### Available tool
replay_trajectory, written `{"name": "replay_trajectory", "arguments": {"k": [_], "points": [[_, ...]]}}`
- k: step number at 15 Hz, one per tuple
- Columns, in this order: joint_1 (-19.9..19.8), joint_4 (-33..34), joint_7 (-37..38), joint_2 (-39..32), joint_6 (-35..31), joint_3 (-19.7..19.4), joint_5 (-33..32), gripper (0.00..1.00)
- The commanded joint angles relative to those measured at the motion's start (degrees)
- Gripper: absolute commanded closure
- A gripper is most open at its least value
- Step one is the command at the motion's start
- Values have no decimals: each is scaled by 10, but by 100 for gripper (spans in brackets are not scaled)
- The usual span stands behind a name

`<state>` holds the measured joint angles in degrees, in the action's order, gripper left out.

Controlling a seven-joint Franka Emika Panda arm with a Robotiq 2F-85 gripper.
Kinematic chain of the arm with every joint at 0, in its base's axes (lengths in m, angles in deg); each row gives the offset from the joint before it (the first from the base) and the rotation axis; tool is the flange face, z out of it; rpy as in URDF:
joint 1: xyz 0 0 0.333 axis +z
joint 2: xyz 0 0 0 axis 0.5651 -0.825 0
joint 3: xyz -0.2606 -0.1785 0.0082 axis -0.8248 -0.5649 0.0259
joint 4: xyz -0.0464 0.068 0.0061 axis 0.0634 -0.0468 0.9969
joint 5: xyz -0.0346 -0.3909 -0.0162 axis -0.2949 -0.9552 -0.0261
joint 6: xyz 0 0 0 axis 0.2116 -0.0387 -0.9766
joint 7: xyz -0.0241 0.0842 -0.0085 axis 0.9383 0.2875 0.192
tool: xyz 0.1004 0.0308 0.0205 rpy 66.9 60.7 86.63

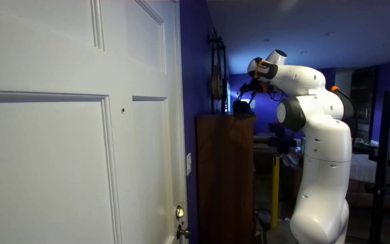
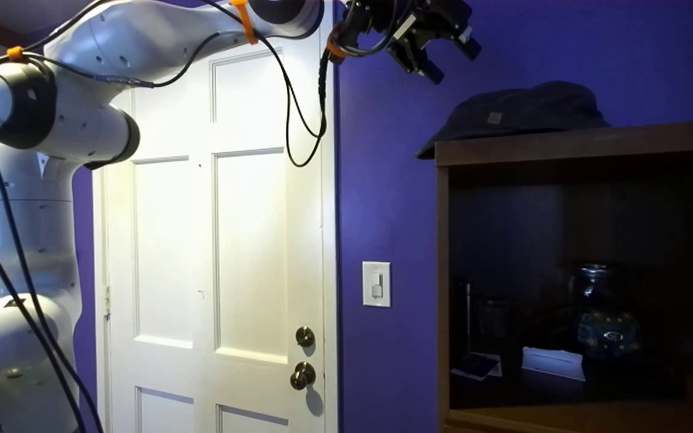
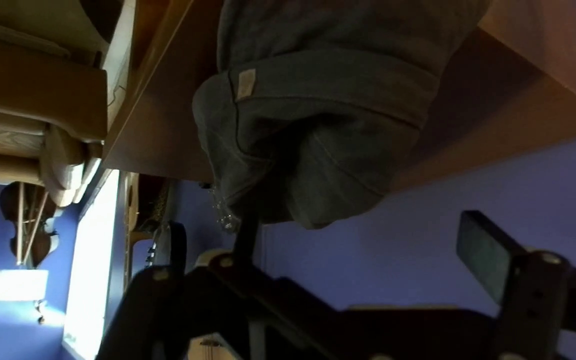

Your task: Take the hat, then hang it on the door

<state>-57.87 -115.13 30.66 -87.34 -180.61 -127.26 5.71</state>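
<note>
- The claw (image 3: 365, 245) is seen with its two fingers (image 3: 483, 255) spread wide, set at seven and four o'clock in the wrist view
- The dark hat (image 2: 527, 111) is borne by the top of the brown cabinet (image 2: 563, 144), at two o'clock in an exterior view, and its brim (image 2: 431, 149) is carried past the cabinet's edge at the hat's eight o'clock
- In an exterior view the claw is held at ten o'clock from the hat, near but apart, with purple wall (image 2: 388, 198) shown between
- In the wrist view the hat is shown at twelve o'clock, its small tan label (image 3: 246, 84) placed toward the hat's ten o'clock
- In both exterior views the white panelled door (image 2: 250, 240) is found at about nine o'clock
- In an exterior view a light switch (image 2: 376, 284) is mounted on the wall at five o'clock, and inside the cabinet a jar (image 2: 608, 331) is dimly seen at four o'clock, with a white card (image 2: 554, 364) laid at eight o'clock from it
</note>
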Motion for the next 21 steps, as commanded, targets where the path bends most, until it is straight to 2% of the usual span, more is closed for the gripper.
{"name": "replay_trajectory", "arguments": {"k": [1, 6, 7, 14, 19, 20, 21], "points": [[-31, 49, -63, -51, 34, -8, 76, 0], [-99, 118, -86, -122, 57, 16, 139, 0], [-93, 138, -87, -141, 65, -2, 156, 0], [-149, 233, -38, -229, 65, 17, 246, 0], [-169, 283, -5, -267, 82, 22, 259, 0], [-172, 291, -2, -274, 87, 23, 257, 2], [-175, 300, 3, -280, 90, 23, 255, 15]]}}
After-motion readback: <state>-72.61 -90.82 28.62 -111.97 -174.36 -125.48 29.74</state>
